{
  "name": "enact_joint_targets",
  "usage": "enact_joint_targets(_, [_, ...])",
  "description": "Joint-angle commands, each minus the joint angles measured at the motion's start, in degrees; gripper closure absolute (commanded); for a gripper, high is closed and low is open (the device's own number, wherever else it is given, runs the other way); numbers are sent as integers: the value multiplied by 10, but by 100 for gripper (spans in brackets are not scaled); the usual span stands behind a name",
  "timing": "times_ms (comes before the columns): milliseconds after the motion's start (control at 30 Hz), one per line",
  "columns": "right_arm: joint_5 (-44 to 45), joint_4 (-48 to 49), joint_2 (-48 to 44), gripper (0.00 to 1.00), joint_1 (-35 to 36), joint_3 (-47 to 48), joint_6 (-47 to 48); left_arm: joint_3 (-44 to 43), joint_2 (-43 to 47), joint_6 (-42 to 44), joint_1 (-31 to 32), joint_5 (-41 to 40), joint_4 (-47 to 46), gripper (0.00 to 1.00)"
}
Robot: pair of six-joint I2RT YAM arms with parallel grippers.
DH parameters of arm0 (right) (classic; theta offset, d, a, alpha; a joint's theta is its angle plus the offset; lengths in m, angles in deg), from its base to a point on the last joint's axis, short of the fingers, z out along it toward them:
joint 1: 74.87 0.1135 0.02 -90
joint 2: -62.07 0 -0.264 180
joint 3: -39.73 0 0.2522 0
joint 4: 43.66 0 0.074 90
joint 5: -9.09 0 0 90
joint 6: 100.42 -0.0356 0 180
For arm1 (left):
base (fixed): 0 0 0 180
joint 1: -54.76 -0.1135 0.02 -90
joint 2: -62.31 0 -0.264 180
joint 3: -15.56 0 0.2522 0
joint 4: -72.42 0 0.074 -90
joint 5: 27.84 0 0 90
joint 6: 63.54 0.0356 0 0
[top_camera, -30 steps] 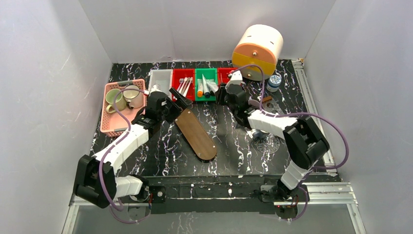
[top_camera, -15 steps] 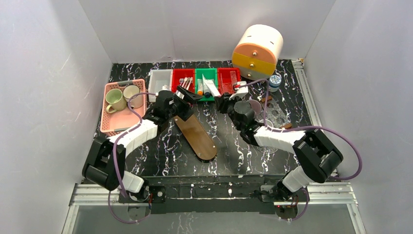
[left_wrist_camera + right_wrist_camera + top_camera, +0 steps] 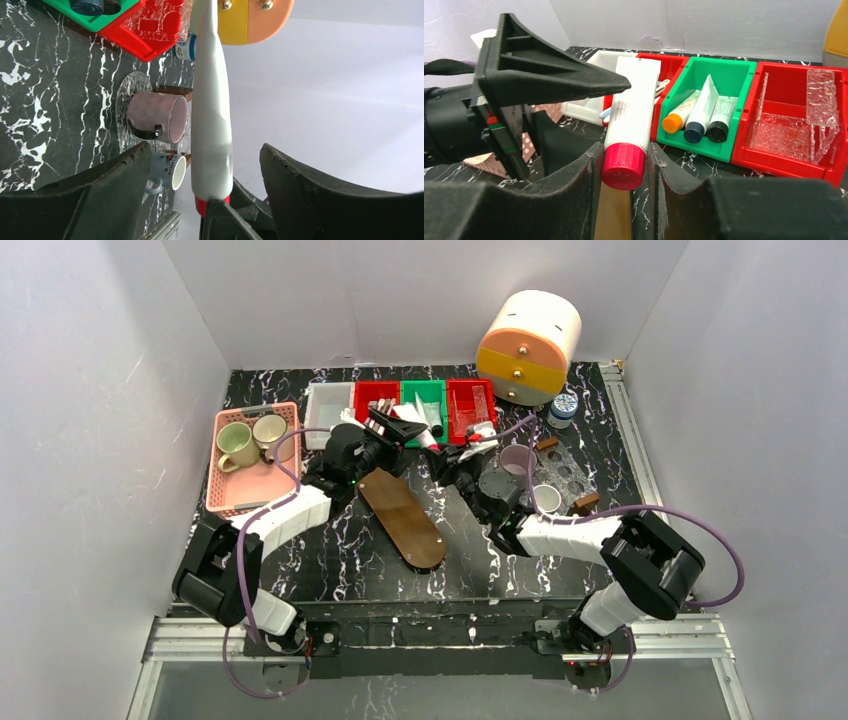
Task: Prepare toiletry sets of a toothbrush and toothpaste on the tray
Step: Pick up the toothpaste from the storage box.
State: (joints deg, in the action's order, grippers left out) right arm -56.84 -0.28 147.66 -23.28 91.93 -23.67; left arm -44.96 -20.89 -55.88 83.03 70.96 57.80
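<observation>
Toothpaste tube [image 3: 631,120], white with red cap, pinched between my right fingers [image 3: 584,175] | my left fingers [image 3: 115,175] spread either side | brown oval wooden tray [image 3: 405,520] below: no set yet.

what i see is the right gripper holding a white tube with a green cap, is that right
No, the cap is red, not green. The right gripper does hold a white tube; the right wrist view shows it.
</observation>
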Motion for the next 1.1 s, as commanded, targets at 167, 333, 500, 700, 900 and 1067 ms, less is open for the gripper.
enact_joint_targets(167, [11,94,-14,99,29,-1,46,17,18,-26,27,-22,-38,34])
enact_joint_targets(333, [13,100,-7,99,40,1,69,29,23,-30,30,-14,-64,48])
enact_joint_targets(500, [14,97,-8,99,46,-6,80,38,44,0,30,-18,-79,65])
enact_joint_targets(700, [13,60,-39,74,48,-20,80,56,80,49,30,-34,-80,76])
enact_joint_targets(900, [7,-39,-99,54,48,-28,75,54,108,161,28,-36,-34,79])
enact_joint_targets(1067, [-25,-165,-159,43,48,-16,76,44,127,274,23,-8,7,81])
